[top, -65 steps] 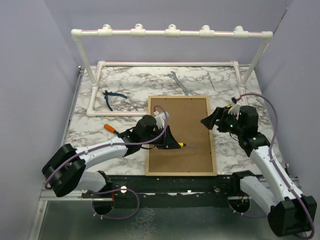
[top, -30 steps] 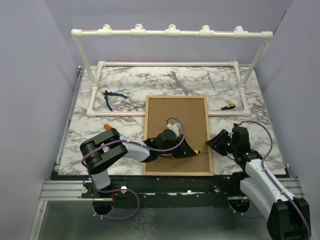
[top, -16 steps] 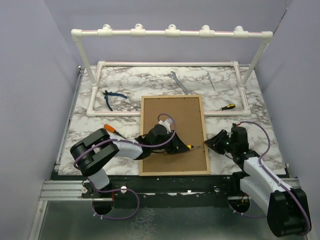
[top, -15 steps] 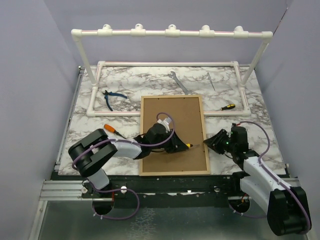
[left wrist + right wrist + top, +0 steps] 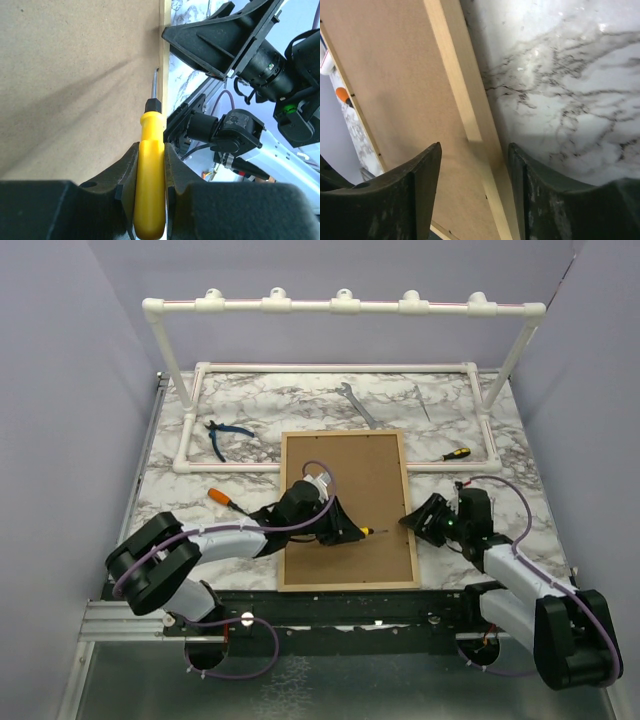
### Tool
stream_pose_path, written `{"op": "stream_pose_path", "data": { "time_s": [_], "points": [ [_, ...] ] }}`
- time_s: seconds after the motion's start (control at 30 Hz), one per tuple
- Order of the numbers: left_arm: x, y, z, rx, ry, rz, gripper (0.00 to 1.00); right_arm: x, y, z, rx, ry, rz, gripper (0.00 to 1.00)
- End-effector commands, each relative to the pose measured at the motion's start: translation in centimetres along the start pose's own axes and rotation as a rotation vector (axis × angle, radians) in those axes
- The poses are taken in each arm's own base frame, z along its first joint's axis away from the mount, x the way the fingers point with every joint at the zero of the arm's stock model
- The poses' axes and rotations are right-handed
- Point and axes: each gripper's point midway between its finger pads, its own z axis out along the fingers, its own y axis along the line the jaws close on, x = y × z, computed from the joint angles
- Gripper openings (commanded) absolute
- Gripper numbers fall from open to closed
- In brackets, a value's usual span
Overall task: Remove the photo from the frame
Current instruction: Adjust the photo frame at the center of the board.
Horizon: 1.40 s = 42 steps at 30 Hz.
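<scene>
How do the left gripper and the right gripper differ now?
The left gripper is shut on a yellow screwdriver; the right gripper is open and empty. The left gripper is over the back of the frame; the right gripper straddles its edging. Both are near that edge.

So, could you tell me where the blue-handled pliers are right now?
Top view: the blue-handled pliers lie on the table's far left, inside the white pipe rack's base, left of the frame.

Bright, even light from above. A soft shadow streaks the frame (image 5: 60, 60); glare whitens the desk (image 5: 580, 30); the close fingers (image 5: 420, 200) look blurred.
</scene>
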Motion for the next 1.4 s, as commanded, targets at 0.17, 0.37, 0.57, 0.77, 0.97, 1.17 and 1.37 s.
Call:
{"op": "stream_pose_path", "data": {
  "time_s": [0.17,0.37,0.57,0.77,0.97,1.17,1.37],
  "points": [
    [-2.7,0.1,-4.0,-0.061,-0.039,0.060,0.00,-0.4,0.9,1.9,-0.041,0.081,-0.108,0.36],
    [-4.5,0.8,-6.5,-0.082,-0.078,0.058,0.00,-1.5,2.6,2.5,-0.122,0.023,-0.017,0.18],
    [-6.1,1.9,-8.2,-0.099,-0.085,0.051,0.00,-4.0,5.0,3.0,-0.195,-0.098,0.091,0.17],
    [-6.1,2.5,-7.8,-0.109,-0.055,0.048,0.00,-4.3,7.1,4.5,-0.223,-0.050,0.012,0.20],
    [-6.0,2.7,-7.9,-0.112,-0.054,0.049,0.00,-3.7,6.8,5.6,-0.217,0.019,-0.118,0.20],
    [-5.5,3.0,-7.8,-0.109,-0.040,0.042,0.00,-2.8,5.0,5.4,-0.143,0.072,-0.251,0.17],
    [-5.0,2.4,-7.0,-0.090,-0.027,0.041,0.00,-2.3,3.6,4.5,-0.086,0.073,-0.287,0.18]
  ]
}}
